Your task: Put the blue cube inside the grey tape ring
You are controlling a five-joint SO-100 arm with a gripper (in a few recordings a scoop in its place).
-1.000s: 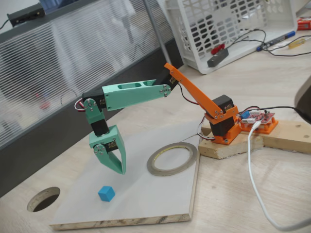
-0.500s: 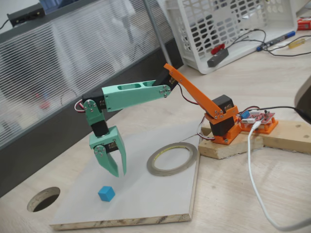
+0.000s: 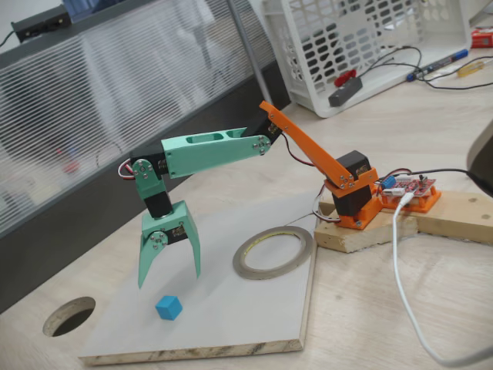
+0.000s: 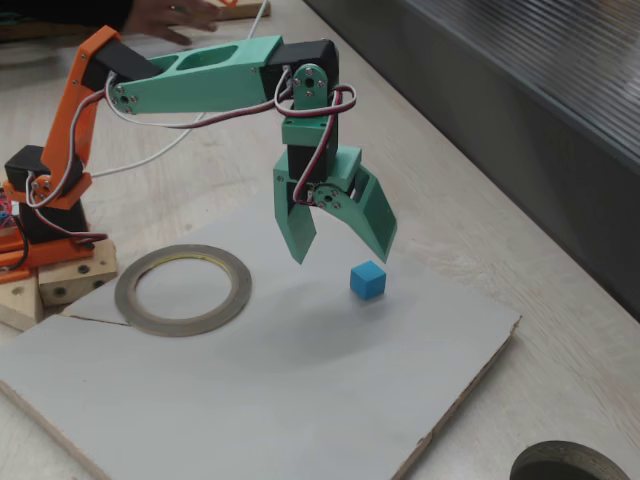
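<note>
The small sky-blue cube (image 3: 169, 307) (image 4: 367, 280) rests on the pale grey board, near its front edge in one fixed view. My mint-green gripper (image 3: 169, 280) (image 4: 343, 256) hangs open just above and slightly behind the cube, fingers spread wide and pointing down, nothing between them. The grey tape ring (image 3: 273, 252) (image 4: 182, 289) lies flat on the same board, between the cube and the arm's orange base, its opening empty.
The grey board (image 3: 231, 324) lies on a wooden table with a dark round cut-out hole (image 3: 68, 316) (image 4: 560, 465) beside it. The orange base (image 3: 356, 202) stands on a wood block with a red circuit board and white cable. A white basket (image 3: 362, 38) stands behind.
The gripper's fingers were nearly together a second ago and have spread wide open. The arm stayed almost in place above the cube; cube and ring have not moved.
</note>
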